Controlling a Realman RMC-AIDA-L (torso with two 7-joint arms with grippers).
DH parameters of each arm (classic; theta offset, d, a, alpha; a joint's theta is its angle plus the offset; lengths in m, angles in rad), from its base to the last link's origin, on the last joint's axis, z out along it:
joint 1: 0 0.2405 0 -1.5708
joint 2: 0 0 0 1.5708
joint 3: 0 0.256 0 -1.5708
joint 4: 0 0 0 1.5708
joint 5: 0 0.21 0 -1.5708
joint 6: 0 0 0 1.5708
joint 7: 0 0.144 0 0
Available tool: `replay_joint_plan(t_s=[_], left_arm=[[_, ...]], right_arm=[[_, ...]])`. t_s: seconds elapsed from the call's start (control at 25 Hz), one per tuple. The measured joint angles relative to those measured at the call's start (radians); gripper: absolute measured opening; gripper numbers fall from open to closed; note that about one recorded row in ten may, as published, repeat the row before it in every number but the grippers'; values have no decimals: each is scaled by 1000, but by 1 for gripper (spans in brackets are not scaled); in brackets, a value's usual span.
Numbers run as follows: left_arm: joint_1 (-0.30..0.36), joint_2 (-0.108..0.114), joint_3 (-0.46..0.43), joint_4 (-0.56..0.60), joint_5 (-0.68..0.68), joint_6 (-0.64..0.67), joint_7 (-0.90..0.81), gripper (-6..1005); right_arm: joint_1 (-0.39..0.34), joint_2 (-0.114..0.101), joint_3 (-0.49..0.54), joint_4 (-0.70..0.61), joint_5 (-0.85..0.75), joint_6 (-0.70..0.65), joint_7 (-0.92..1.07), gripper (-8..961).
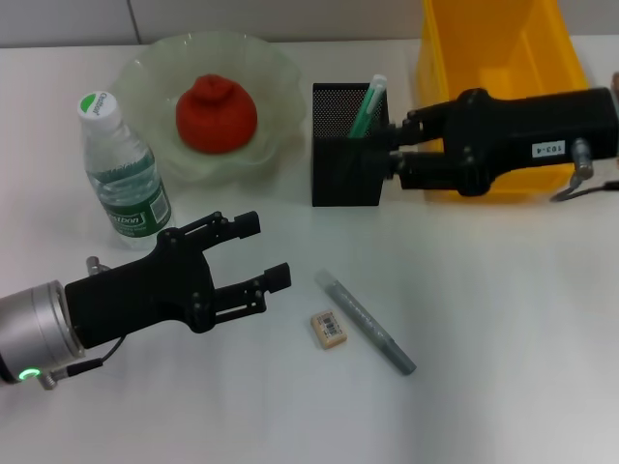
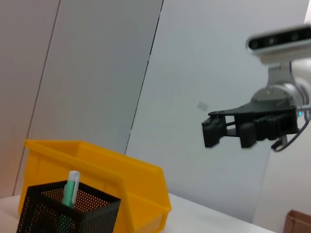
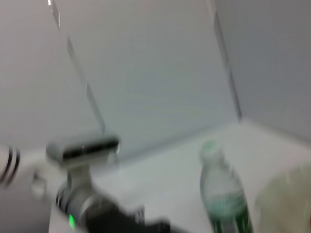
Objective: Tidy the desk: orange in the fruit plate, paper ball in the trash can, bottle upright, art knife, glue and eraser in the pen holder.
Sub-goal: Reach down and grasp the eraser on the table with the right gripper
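The trash can (image 1: 498, 58), a bright yellow bin, stands at the far right of the white table (image 1: 503, 319); no paper ball shows anywhere in these views. Across the bin's front hangs the right gripper (image 1: 398, 145), its black fingers drawn close together beside the upper edge of the pen holder (image 1: 348, 159), gripping nothing that can be seen. The fruit plate (image 1: 266, 72) sits far left of centre with the orange (image 1: 216, 114) resting in its middle. Near the left edge the bottle (image 1: 124, 174) stands upright, just beside the plate's rim. Below it the left gripper (image 1: 263, 253) hovers over bare table, fingers spread and empty, pointing toward the loose items. The black mesh pen holder stands between plate and bin, with a green-and-white stick (image 1: 368, 108) leaning out of it. On the open table in front lies a grey-green pen-like stick (image 1: 366, 322), slanted, and just beside its upper half the eraser (image 1: 329, 328), close but apart. Nothing lies between the left gripper and those two.
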Motion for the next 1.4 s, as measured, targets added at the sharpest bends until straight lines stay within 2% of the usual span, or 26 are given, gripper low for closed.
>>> replay_joint_plan(t_s=[0.08, 0.12, 0.24, 0.28, 0.32, 0.48, 0.6, 0.84, 0.88, 0.96, 1.08, 1.12, 1.24, 1.4], left_arm=[[7, 0, 0, 1, -5, 3, 0, 799], [7, 0, 0, 1, -5, 3, 0, 799], [12, 1, 0, 0, -10, 4, 1, 799], [17, 1, 0, 3, -11, 5, 1, 799], [17, 1, 0, 3, -11, 5, 1, 799], [18, 1, 0, 5, -12, 6, 2, 799], [18, 2, 0, 5, -12, 6, 2, 800], [20, 5, 0, 7, -13, 7, 1, 800], [21, 5, -5, 8, -13, 7, 2, 800], [21, 5, -9, 8, -13, 7, 3, 800], [22, 4, -20, 8, -13, 7, 3, 800], [22, 4, -20, 8, -13, 7, 3, 800], [23, 3, -21, 5, -13, 7, 3, 800], [26, 3, -21, 6, -12, 7, 3, 800]], right_arm=[[50, -3, 0, -129, -132, -64, 126, 367], [50, -3, 0, -129, -132, -64, 126, 367], [113, -11, -6, -218, -239, -146, 224, 366], [161, -16, -8, -247, -298, -205, 267, 366], [161, -16, -8, -247, -298, -205, 267, 366], [282, -19, -13, -238, -395, -346, 283, 367], [311, -17, -28, -221, -407, -376, 263, 366], [333, -2, -142, -214, -445, -330, 239, 443], [350, 2, -218, -211, -497, -303, 239, 458], [357, 3, -254, -207, -522, -293, 239, 492], [382, 8, -406, -186, -577, -241, 239, 542], [382, 8, -406, -186, -577, -241, 239, 559], [399, 11, -503, -181, -577, -198, 229, 610], [408, 12, -560, -173, -574, -176, 223, 611]])
